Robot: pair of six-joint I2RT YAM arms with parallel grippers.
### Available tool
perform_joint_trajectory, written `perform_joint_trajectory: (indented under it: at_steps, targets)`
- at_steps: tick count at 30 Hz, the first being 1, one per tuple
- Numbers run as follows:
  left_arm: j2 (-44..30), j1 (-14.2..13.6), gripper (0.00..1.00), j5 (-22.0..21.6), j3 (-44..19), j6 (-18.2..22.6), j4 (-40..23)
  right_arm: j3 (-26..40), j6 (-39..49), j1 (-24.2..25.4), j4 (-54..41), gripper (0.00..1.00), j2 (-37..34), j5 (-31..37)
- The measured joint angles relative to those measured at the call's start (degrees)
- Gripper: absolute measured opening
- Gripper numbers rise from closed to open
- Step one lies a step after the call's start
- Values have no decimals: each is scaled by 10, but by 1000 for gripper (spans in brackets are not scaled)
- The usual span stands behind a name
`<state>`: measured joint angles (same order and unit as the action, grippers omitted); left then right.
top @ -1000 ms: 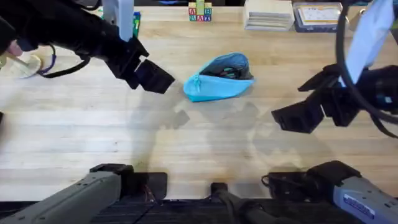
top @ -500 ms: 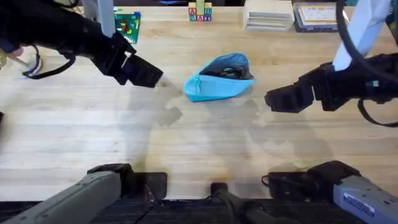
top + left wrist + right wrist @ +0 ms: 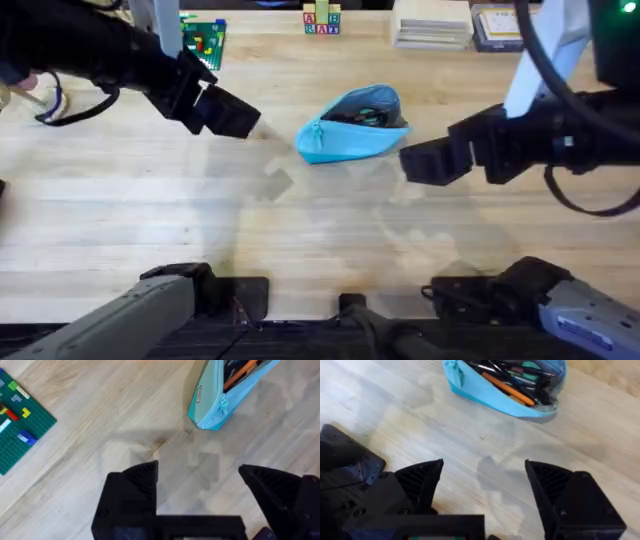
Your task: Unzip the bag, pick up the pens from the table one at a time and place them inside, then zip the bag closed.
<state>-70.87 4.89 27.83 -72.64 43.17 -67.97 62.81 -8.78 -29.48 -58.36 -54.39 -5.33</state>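
The light-blue bag [image 3: 345, 145] lies on the table [image 3: 300, 240] behind the middle, its zipper gaping open. Inside it lie an orange pen [image 3: 509, 390] and dark pens [image 3: 487, 368]; the orange one also peeks out in the left wrist view [image 3: 240, 372]. My left gripper [image 3: 235, 118] hovers open just left of the bag's pointed end [image 3: 210, 410], holding nothing. My right gripper [image 3: 420, 163] hangs open a little to the bag's front right, fingers empty, with the bag [image 3: 490, 402] a short way ahead of it.
A green brick baseplate [image 3: 203, 37] lies at the back left, also seen in the left wrist view [image 3: 20, 415]. Letter blocks [image 3: 321, 20], a stack of books [image 3: 432, 22] and a clear case [image 3: 500, 25] line the back edge.
My right gripper has moved left and toward the bag. The left gripper drew back slightly to the left and then held. The bag has not moved.
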Motion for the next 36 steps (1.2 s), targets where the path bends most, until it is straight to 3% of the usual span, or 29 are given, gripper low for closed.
perform_joint_trajectory:
  at_steps: [11, 18, 36]
  targets:
    - [0, 0, 993, 0, 0, 0, 0, 4, -95, -97, 26, 998, -86, 30]
    - [0, 0, 993, 0, 0, 2, 0, 57, -174, -135, 33, 998, -159, 65]
    - [0, 0, 993, 0, 0, 8, 0, 72, -260, -180, 87, 997, -172, 121]
